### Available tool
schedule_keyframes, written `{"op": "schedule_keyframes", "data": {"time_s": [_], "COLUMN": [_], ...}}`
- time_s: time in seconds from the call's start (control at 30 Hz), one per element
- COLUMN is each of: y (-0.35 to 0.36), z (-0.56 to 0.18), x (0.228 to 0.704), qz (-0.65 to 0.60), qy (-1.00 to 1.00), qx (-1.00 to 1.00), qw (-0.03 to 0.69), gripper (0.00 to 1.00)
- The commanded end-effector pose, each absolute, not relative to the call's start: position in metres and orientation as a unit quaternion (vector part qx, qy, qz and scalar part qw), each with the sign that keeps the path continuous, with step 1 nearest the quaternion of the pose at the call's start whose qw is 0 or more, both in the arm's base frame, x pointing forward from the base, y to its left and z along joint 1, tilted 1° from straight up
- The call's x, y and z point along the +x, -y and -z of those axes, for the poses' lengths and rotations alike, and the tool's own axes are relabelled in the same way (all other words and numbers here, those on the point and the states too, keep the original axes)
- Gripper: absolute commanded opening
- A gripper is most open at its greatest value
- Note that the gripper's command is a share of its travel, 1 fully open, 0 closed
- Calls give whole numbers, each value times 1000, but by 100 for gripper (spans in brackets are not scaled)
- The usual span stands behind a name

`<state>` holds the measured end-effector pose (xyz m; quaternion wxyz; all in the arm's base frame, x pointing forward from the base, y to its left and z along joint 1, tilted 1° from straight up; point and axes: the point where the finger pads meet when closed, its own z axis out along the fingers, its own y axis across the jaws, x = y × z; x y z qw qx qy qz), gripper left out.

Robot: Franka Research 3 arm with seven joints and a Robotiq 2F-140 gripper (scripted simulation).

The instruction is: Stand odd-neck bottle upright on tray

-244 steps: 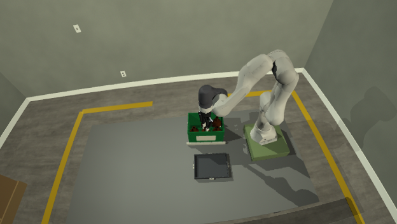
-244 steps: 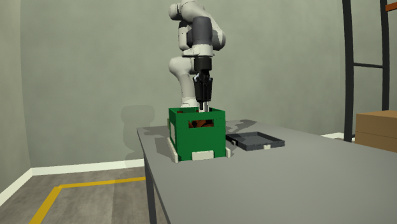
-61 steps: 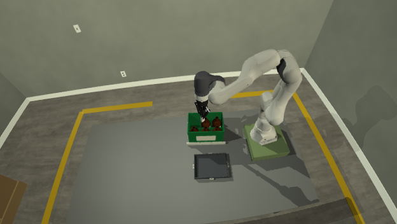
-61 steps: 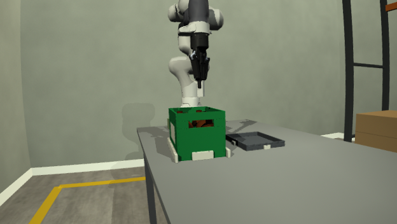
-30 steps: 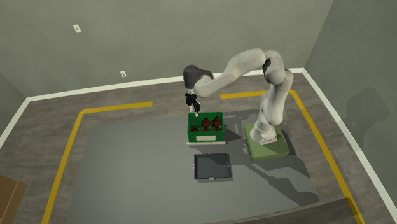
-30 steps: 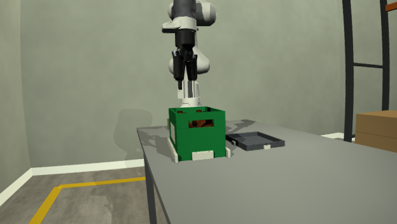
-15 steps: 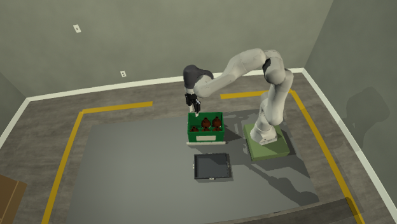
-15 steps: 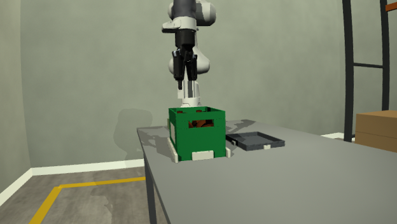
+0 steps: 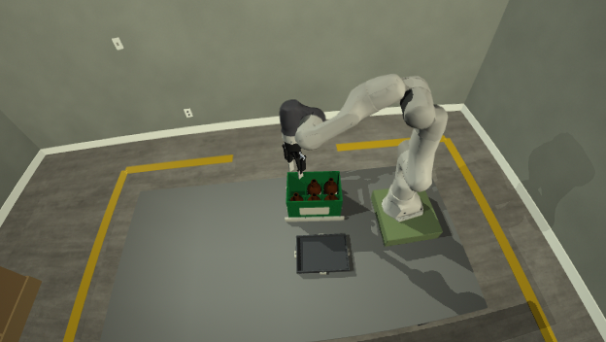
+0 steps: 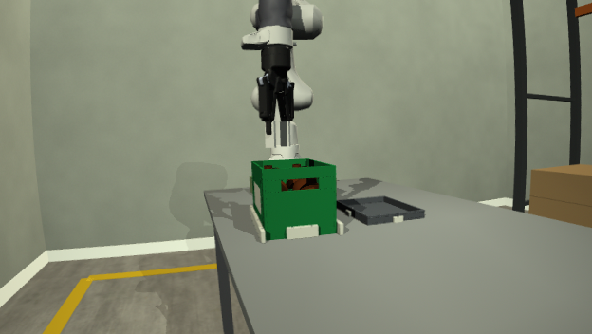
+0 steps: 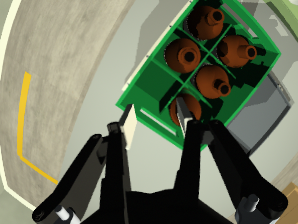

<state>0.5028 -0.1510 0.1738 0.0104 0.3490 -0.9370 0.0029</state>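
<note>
A green crate (image 9: 314, 200) stands on the grey table and holds five brown bottles (image 9: 314, 186) upright in its cells. In the wrist view the crate (image 11: 200, 63) shows the bottles (image 11: 182, 55) from above; one bottle (image 11: 188, 103) is partly hidden behind a finger. I cannot tell the neck widths apart from here. My gripper (image 9: 299, 172) hangs above the crate's far left corner, well clear of the bottle tops. It also shows in the side view (image 10: 275, 124) and the wrist view (image 11: 150, 123). The fingers stand partly open with nothing between them. The dark tray (image 9: 323, 254) lies in front of the crate.
The crate sits between white corner stops (image 10: 302, 231). The robot's green base block (image 9: 410, 223) is right of the crate. The table's edge (image 10: 223, 237) runs close to the crate's far side. A brown box (image 10: 562, 194) stands off the table.
</note>
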Motion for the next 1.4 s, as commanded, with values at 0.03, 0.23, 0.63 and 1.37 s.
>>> {"op": "schedule_keyframes", "data": {"time_s": [0.03,0.23,0.63,1.37], "y": [152,153,153,153], "z": [-171,-165,-152,-134], "x": [503,503,503,504], "qz": [-2,-2,-2,-2], "qy": [937,937,937,937], "qx": [349,349,349,349], "qw": [10,10,10,10], "gripper": [44,44,44,44]}}
